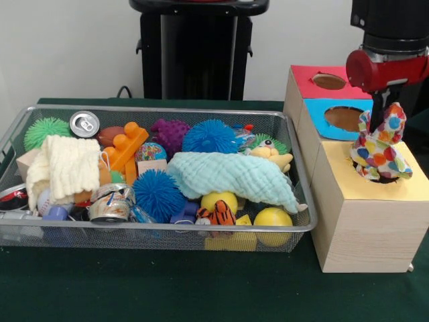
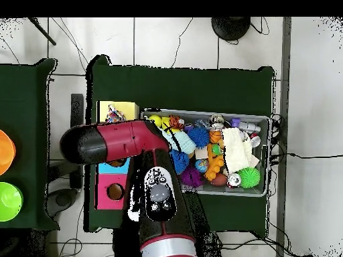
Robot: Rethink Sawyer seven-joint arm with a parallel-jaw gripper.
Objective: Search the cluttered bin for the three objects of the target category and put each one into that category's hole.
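A polka-dot cloth stands upright in the hole of the yellow-topped box, its lower end inside the hole. My gripper is right above it, shut on the cloth's top end; the cloth hides most of the fingers. In the overhead view the red arm covers the gripper, and only a bit of the polka-dot cloth shows on the yellow top. Left of the box, the wire bin holds a cream cloth and a pale green cloth on top of the clutter.
Behind the yellow box come a blue-topped hole and a red-topped hole. The bin is packed with spiky balls, yellow balls, cans, an orange block and toys. A dark green cover lies over the table.
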